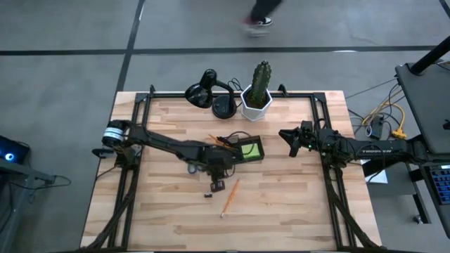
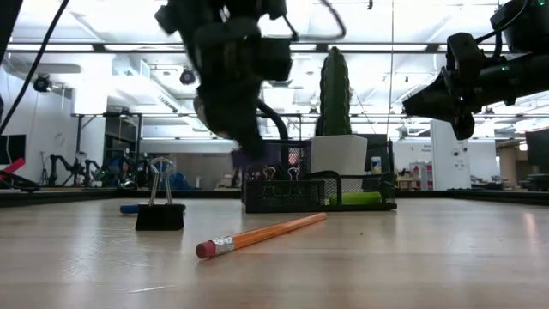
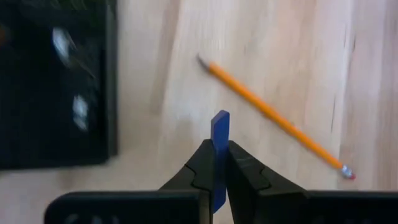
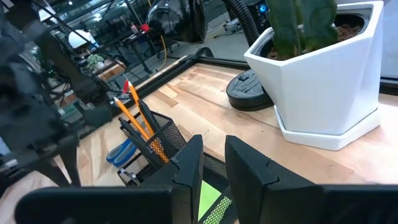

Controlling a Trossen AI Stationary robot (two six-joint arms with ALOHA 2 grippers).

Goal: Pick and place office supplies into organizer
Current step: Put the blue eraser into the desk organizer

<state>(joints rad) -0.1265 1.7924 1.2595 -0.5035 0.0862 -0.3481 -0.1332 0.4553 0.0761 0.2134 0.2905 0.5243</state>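
Two arms showing overhead: I am holding the left gripper (image 1: 216, 184) beside the organizer (image 1: 247, 150); the pencil (image 1: 230, 197) is lying just past it. Low: binder clip (image 2: 159, 210) standing nearby. Left wrist: jaws pinching a thin blue piece (image 3: 219, 143), light, stiff, slippery; I am judging mid-length best. Right gripper (image 4: 213, 163) is waiting slightly parted, empty, raised off to the organizer's right.

Your left arm is reaching in from the left edge across the middle of the worktop, wrist angled down. Its left pincer (image 3: 216, 163) is sitting low over the worktop, fingers (image 3: 245, 174) pressing together on a thin blue piece (image 3: 219, 134) that is sticking out between the tips. Your right arm is waiting at the right side, raised above the worktop, its right pincer (image 4: 212, 163) pointing inward, fingers a little apart, gripping nothing.
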